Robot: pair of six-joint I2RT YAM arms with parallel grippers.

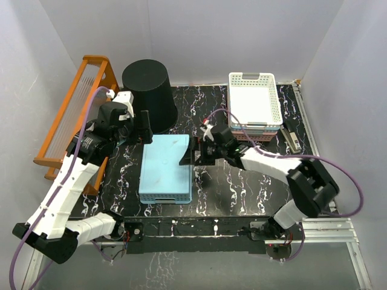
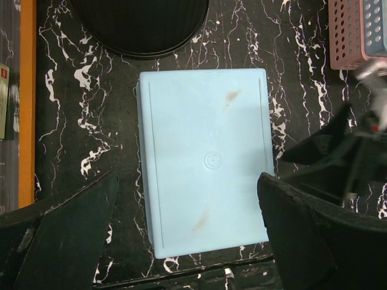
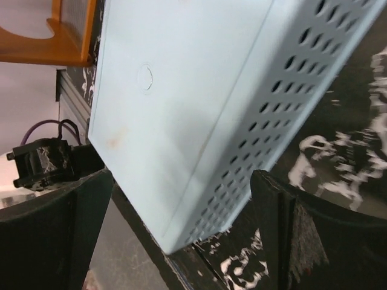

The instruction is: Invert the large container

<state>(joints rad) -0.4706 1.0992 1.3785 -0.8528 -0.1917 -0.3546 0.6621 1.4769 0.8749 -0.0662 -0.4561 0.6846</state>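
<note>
**Black bin standing at the back of the table, both grippers open over a blue basket**

The black bin (image 1: 151,96) is standing at the back left of the marbled table (image 1: 242,181), just right of the orange rack (image 1: 72,115). From above, its upper face is looking flat and closed, and its wider end is resting on the table. Nothing is touching it.

Just in front of the bin, a blue basket (image 1: 164,172) is lying bottom up in the middle of the table, its smooth base facing the camera and its perforated side showing in the right wrist view.

The left gripper (image 2: 187,181) is hanging over the far end of this basket, close to the bin, with its jaws spread wide and holding nothing. The right gripper (image 3: 181,187) is sitting low at the basket's right edge, its jaws also standing wide apart, with a corner of the basket showing between them; whether they are touching it I cannot tell.

At the back right, a white basket (image 1: 254,77) is sitting on a blue one, with a pink one beneath.
</note>
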